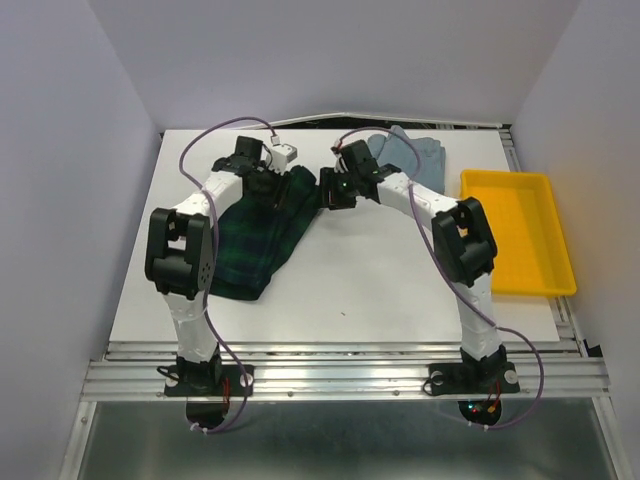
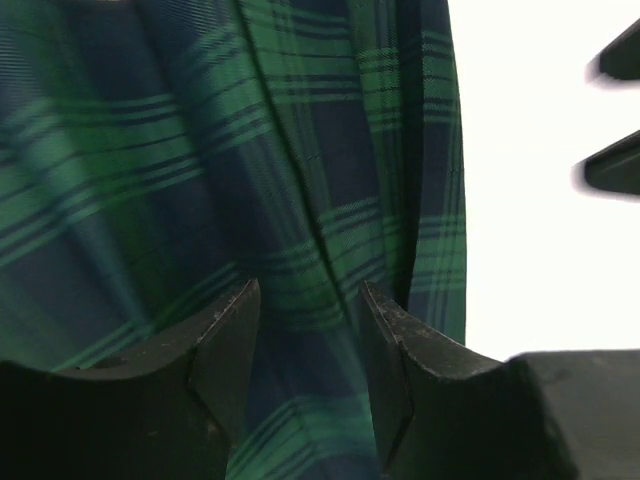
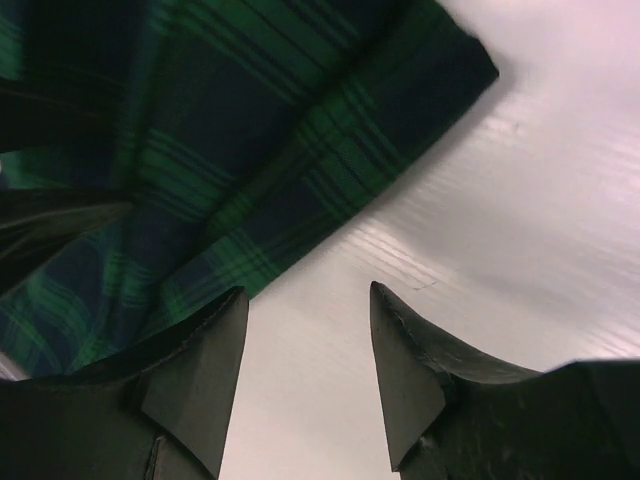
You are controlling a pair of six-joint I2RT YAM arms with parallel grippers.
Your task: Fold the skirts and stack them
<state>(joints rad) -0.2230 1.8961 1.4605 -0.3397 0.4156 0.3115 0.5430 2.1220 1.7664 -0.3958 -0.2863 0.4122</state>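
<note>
Plaid skirt: the dark green-navy plaid skirt [image 1: 250, 240] lies on the white bench [image 1: 380, 280], left of centre. It forms a long band running from the far middle toward the near left, with folds along its length.
Plaid skirt to left hand: its far end lies straight under the left hand [image 2: 308, 300]. Plaid fills the wrist view, with bare bench only down the right side.
Plaid skirt to right hand: its far right corner and slanting edge lie just beside the right hand [image 3: 308, 292], ahead and to the left of it in the wrist view.
Left hand: the jaws are about half apart, close above the cloth. Plaid shows in the gap between them and nothing is pinched. Whether the tips touch the cloth cannot be told.
Right hand: the jaws are about half apart and hold nothing. Bare bench shows in the gap, and the left jaw sits over the skirt's edge.
The two hands: they are near each other at the far middle of the bench.
Blue-grey skirt: the plain blue-grey skirt [image 1: 410, 150] lies flat at the far edge of the bench, beyond the right hand and apart from the plaid one.
Yellow tray: the yellow tray [image 1: 515, 178] sits on the right side of the bench, well apart from both hands and near the blue-grey skirt. Only its own yellow floor shows inside the rim.
</note>
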